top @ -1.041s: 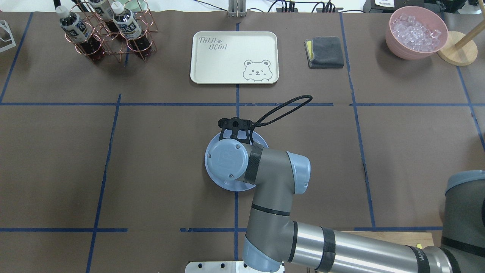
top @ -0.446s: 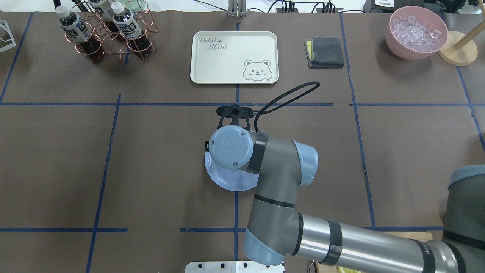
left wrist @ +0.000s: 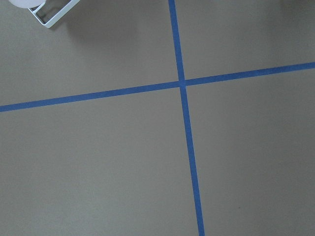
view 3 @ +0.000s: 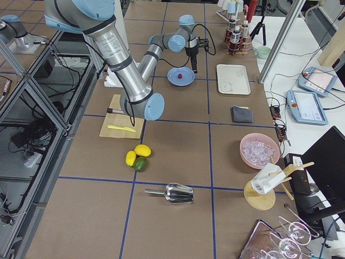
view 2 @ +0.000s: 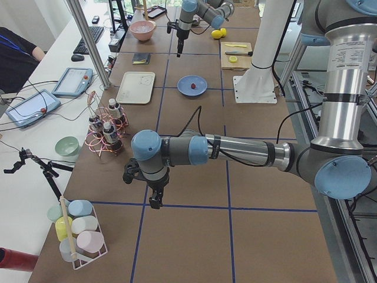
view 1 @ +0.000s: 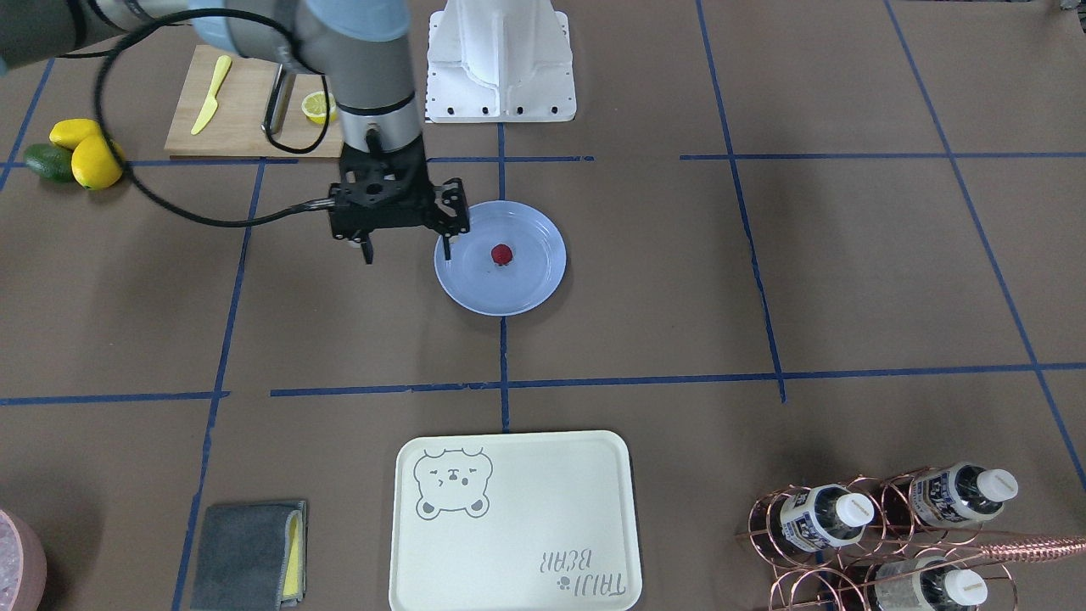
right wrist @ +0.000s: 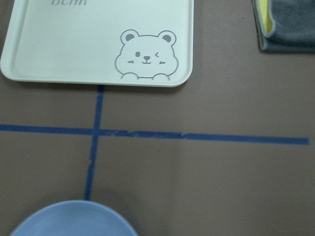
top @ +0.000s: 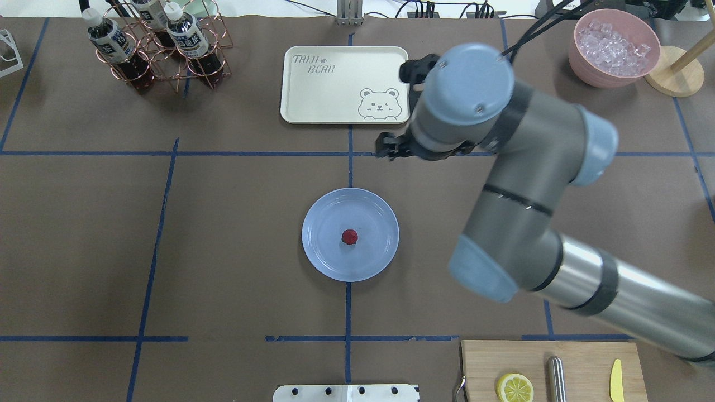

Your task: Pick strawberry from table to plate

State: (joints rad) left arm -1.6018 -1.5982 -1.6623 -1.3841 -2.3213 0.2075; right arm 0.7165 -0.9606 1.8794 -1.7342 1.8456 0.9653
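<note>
strawberry: sitting on the plate, pretty much dead centre, nothing touching it. Just a small dark-red blob from here, too tiny to make out the green end.
plate: light blue, round, lying flat on the table right on top of a blue tape line. Its far edge also peeks into the bottom of the right wrist view.
table: brown paper with the blue tape grid.
right gripper: holding nothing, fingers spread wide and pointing straight down. It hangs up off the table. From the front camera one finger lines up over the plate's rim, while from overhead it sits past the plate toward the tray. It's clear of the berry either way.
left gripper: way off at the robot's left end of the table, hanging over a tape crossing. Only the side camera catches it, so I can't tell whether it's spread or closed.
tray: cream with the bear drawing, beyond the plate.
cloth: grey, folded, yellow layer inside, beside the tray.
cutting board: wooden, on the robot's right near its base, with a lemon half and a yellow knife on it.
wire rack: copper, far left corner, bottles standing in it.
pink bowl: far right corner, full of ice.
</note>
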